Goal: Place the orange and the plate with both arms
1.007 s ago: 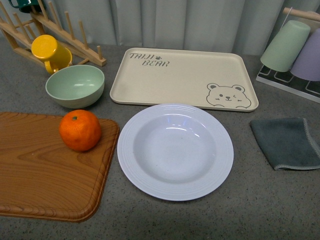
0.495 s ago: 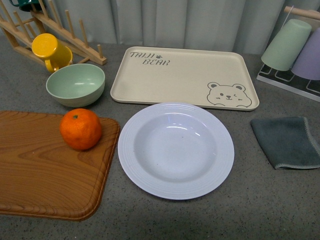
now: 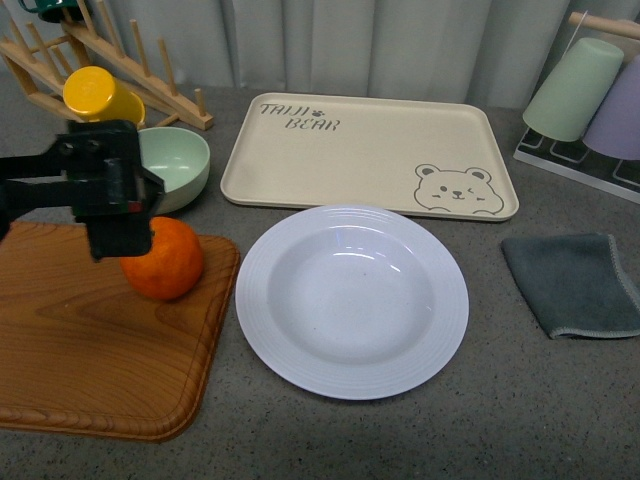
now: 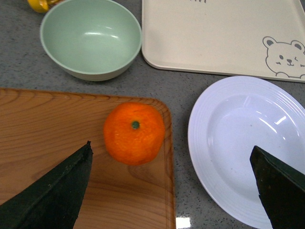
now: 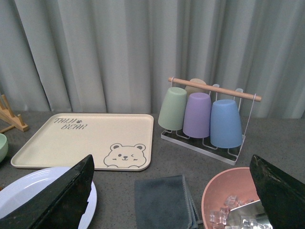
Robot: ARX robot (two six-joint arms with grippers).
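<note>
While the left tool [image 4: 170, 147] hung above the orange [image 4: 134, 133] with its jaws spread wide and gripping nothing, the fruit sat untouched on the wooden board [image 3: 80, 340], at the plate's nine o'clock. The plate [image 3: 262, 300] lay flat and empty on the worktop [image 3: 500, 430], with the bear tray [image 3: 360, 150] at its twelve o'clock and a grey cloth [image 3: 575, 285] at its three o'clock. The right tool [image 5: 171, 162], seen only from its own wrist camera, was likewise spread wide and held nothing.

The step in hand looked like the reach for the orange. From the left wrist camera the fruit lay closer to one finger than the other, so centring the tool over the green stem spot before descending would probably serve best. A round fruit can roll, so it seemed wise to close evenly about its widest girth, and gently enough not to bruise it. The green bowl [image 3: 185, 160] stood near, at the orange's twelve o'clock, so the fingers wanted clearance there.
</note>
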